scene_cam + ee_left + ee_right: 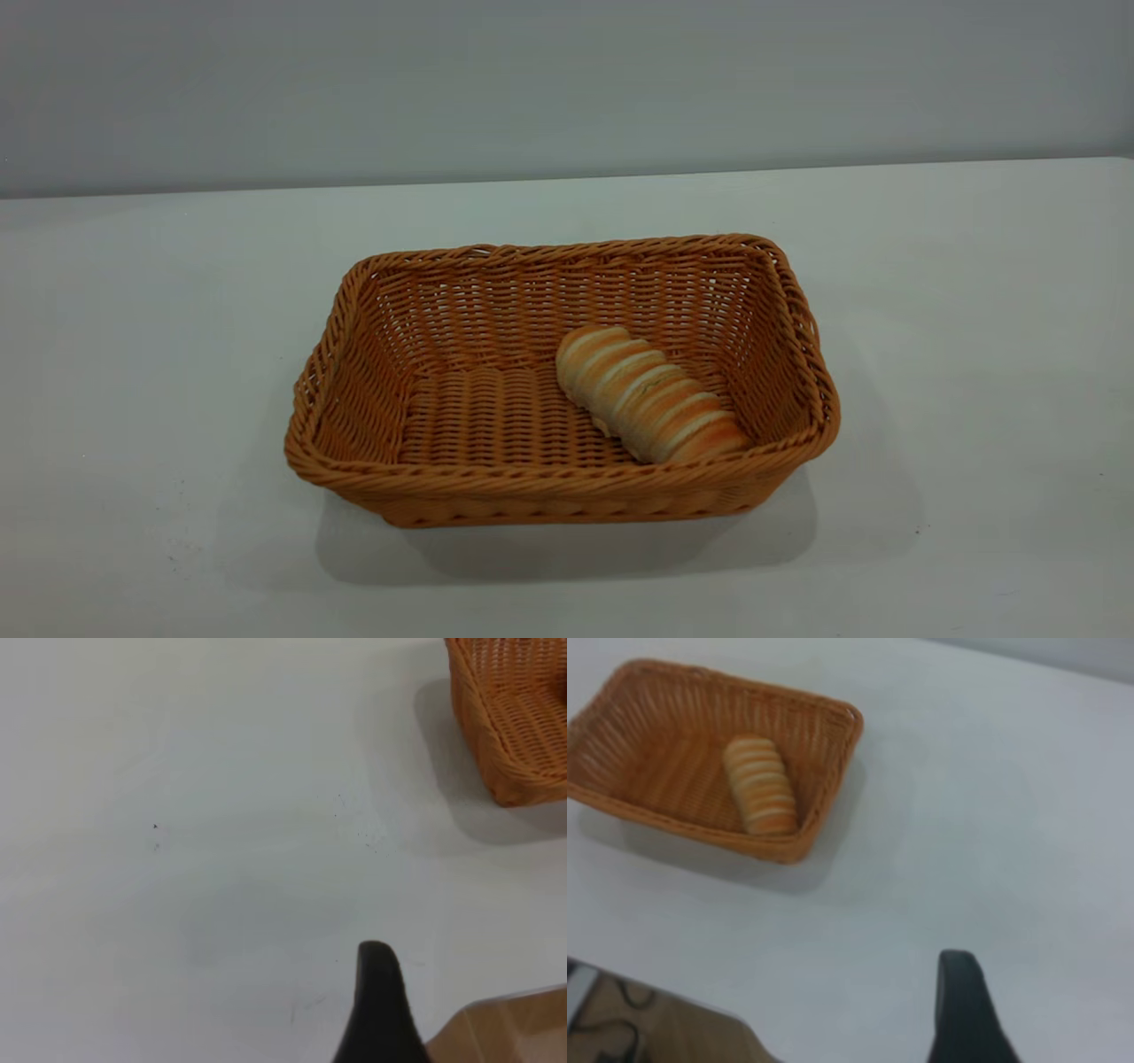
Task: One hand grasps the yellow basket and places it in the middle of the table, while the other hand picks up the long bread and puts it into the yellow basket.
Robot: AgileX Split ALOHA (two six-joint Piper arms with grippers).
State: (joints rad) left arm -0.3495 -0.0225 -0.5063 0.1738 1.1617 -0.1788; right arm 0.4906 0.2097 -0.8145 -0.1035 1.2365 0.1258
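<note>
Plain grey wall behind; broad white bench (133, 354) with a few tiny dark specks. Large rectangular orange-tan woven wicker basket (443, 301) with braided rim sits near mid-bench. Elongated golden-brown loaf with pale cream spiral ridges (651, 394) lies on the basket floor, toward the right end, angled from the back wall to the front right corner. Neither arm appears in the exterior view. Left gripper (381, 1010): one black finger visible above bare bench, well apart from the basket; cannot tell whether apart or together. Right gripper (966, 1010): same, one dark finger, state cannot be told.
</note>
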